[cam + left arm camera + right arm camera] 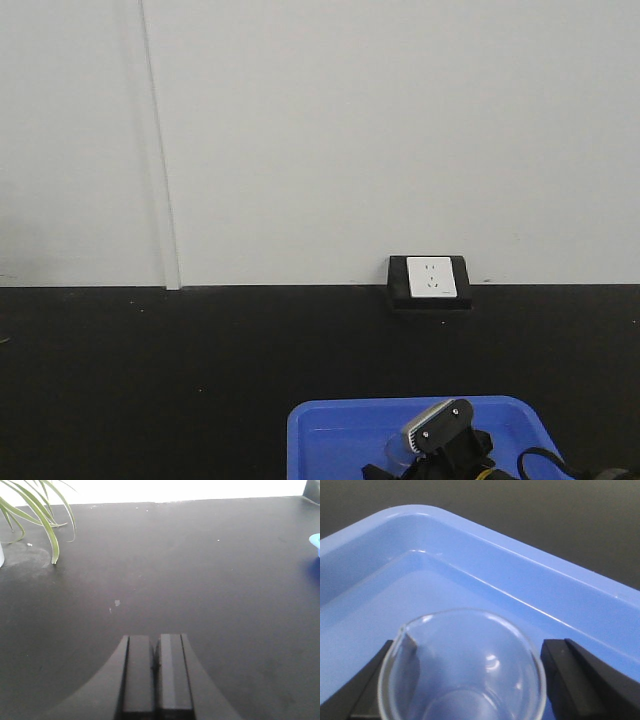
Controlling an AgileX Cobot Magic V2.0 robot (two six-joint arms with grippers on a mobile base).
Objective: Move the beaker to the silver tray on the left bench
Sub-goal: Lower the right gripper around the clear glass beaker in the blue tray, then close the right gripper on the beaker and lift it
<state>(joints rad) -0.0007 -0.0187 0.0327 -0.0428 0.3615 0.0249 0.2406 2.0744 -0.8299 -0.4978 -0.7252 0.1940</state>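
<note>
Right at the right end effector (472, 647), the beaker (462, 672) stood upright between its two black fingers (575, 680), clear glass with its thin rim open to the wrist camera. One finger sat close on each side of the glass, and the near one showed dark through the wall. Whether they pressed the glass or only flanked it, I could not tell.

The beaker stood on the floor of the blue tray (485, 565), near a rounded corner. The tray's raised rim ran just beyond the end effector, and past that rim lay the black surface (530, 510).

Over to the left end effector (155, 640): its fingers were pressed flat together with nothing between them, low over bare black surface. Ahead of it and off to one side, green plant leaves (47, 517) drooped toward the worktop. At the opposite edge a sliver of blue tray peeked in.

From the front view, the right end effector was over the tray. Far beyond it, a white socket plate (431, 277) in a black housing sat where the surface met the pale wall (350, 130).
</note>
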